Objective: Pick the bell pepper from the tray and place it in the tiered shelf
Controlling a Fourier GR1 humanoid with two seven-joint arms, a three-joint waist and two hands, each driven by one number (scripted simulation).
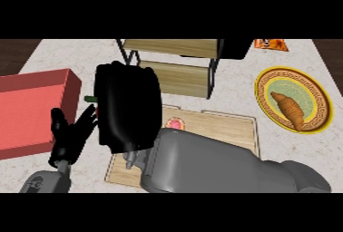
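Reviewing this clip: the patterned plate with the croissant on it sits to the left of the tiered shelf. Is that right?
Not quite. The head view shows the plate with the croissant to the right of the tiered shelf, not the left.

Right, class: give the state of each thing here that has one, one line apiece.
right hand, curled round the bell pepper, beside the tray
bell pepper, held, mostly hidden; green stem shows
left hand, open, resting fingers up at lower left
tray, no pepper showing in it
tiered shelf, pepper not yet on it
plate, holds a croissant
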